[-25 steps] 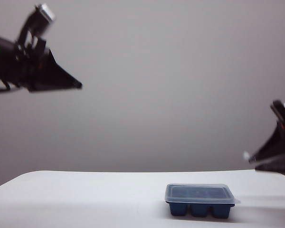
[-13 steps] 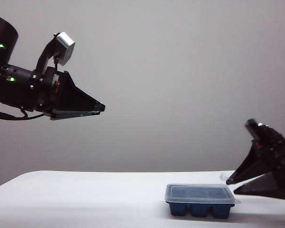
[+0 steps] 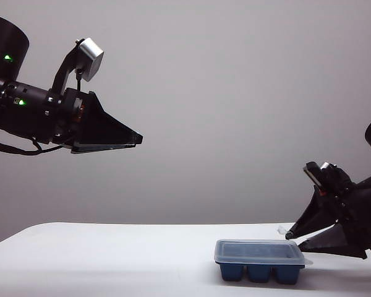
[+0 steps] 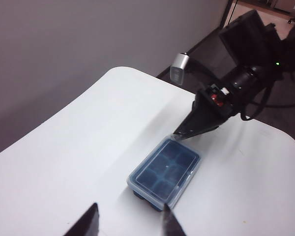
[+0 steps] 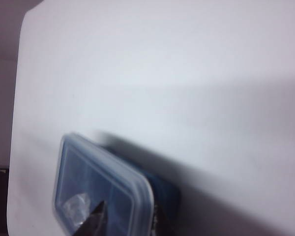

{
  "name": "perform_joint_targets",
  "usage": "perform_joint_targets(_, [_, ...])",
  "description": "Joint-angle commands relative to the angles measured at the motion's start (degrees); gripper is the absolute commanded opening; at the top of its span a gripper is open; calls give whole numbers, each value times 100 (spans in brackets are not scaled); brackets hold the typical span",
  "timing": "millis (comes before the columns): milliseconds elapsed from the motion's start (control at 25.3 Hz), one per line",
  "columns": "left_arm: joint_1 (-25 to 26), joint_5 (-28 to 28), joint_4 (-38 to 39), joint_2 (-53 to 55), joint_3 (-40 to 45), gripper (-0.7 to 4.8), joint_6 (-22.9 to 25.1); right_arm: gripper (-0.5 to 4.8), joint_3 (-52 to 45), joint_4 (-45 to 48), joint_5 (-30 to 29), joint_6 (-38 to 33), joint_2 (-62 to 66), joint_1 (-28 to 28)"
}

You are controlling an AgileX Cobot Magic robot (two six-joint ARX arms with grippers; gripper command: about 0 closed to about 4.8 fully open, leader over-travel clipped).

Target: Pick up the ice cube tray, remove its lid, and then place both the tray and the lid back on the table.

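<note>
The ice cube tray (image 3: pixel 260 272) looks like dark navy plastic with a slight sheen, and the lid (image 3: pixel 258 252) on it is thin, translucent, cloudy plastic. The surface (image 3: pixel 111 260) is plain white, smooth and matte. Both pincers look like matte black plastic.

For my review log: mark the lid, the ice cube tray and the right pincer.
lid (image 3: pixel 258 252), exterior view, front rim.
ice cube tray (image 3: pixel 260 273), exterior view, blue side wall.
right pincer (image 3: pixel 292 239), exterior view, between its fingertips, beside the lid.
</note>
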State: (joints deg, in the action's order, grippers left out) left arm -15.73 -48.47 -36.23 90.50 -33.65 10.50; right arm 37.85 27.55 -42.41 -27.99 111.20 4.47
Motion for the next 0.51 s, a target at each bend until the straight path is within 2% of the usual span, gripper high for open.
perform_joint_targets(39, [-4,-42,-66,-17,-11,161,-2,122,168,-229,-234,-15,243,13])
perform_joint_targets(237, [-4,-39,-63,-17,-11,161,-2,128,247,-243,-494,-52,363,13])
perform_joint_targets(316, [-4,-39,-59,-17,-11,161,-2,150,247,-243,-483,-52,365,13])
perform_joint_targets(513, [-4,-42,-28,-17,-13,161,-2,154,245,-507,-376,0,363,11])
